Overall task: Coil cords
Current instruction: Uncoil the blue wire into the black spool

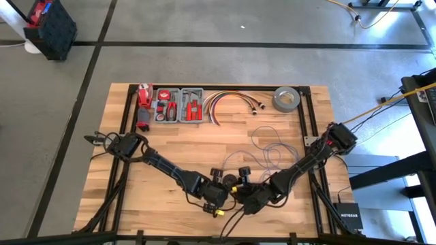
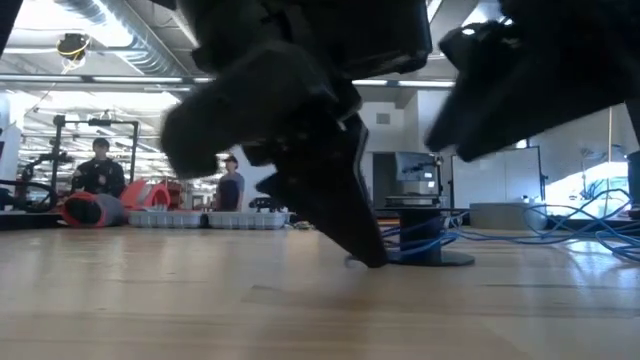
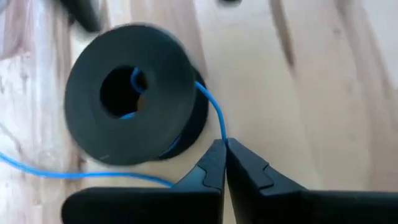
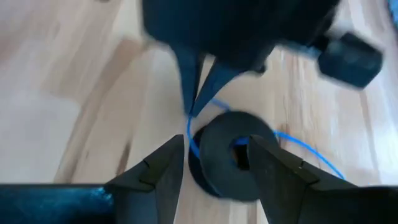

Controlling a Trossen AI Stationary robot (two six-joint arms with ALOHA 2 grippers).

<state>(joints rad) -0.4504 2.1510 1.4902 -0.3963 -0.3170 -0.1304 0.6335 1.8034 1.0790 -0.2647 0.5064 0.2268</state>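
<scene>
the left gripper [image 3: 225,148] has its fingers pressed together on the thin blue wire [image 3: 214,112] just where the strand leaves the black spool [image 3: 134,93], near the front edge of the tabletop [image 1: 204,146]. the right gripper [image 4: 214,158] faces it with jaws spread wide around the same spool, one finger on each side, not visibly clamping it. the spool lies on the wood with the wire running through its centre hole and trailing away in loose loops toward the middle of the tabletop. the risk is that the pinch is at the very fingertips, so a pull could let the thin strand slip out, or drag the unclamped spool along and snag the loose loops behind.
</scene>
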